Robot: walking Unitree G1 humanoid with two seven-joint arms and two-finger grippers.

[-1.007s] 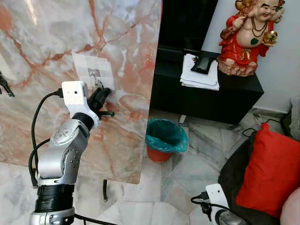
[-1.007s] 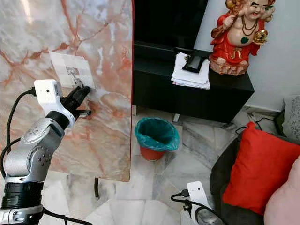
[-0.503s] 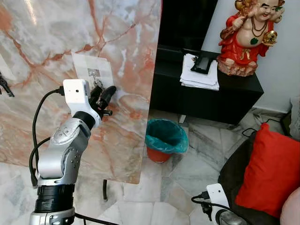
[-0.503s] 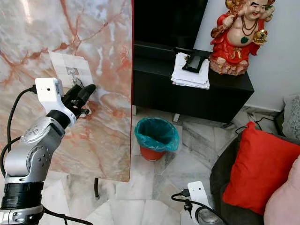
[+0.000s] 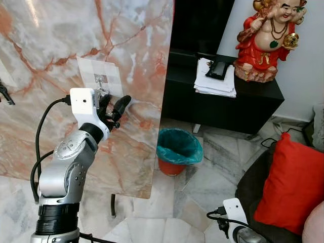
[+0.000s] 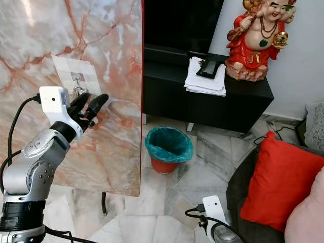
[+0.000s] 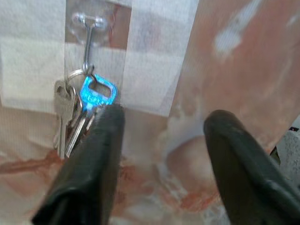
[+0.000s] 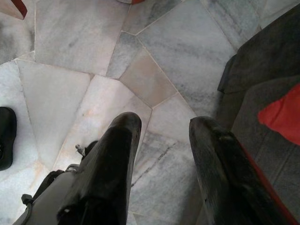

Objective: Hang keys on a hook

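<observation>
A bunch of keys (image 7: 79, 112), silver with one blue-headed key, hangs from a clear stick-on hook (image 7: 88, 28) on a white patch of the pink marble panel (image 5: 61, 35). My left gripper (image 7: 161, 117) is open just in front of and below the keys, with nothing between its fingers. From the head, the left gripper (image 5: 114, 104) is raised to the panel under the hook (image 5: 103, 80). My right gripper (image 8: 161, 123) hangs low, open over the floor tiles beside the dark sofa.
A teal-lined bin (image 5: 178, 149) stands on the floor right of the panel. Behind it a black cabinet (image 5: 223, 109) carries papers (image 5: 215, 81) and a red statue (image 5: 268, 38). A red cushion (image 5: 296, 182) lies on the sofa at the right.
My left gripper has opened and drawn slightly back and to the right from the hook. The keys stay hanging on the hook.
</observation>
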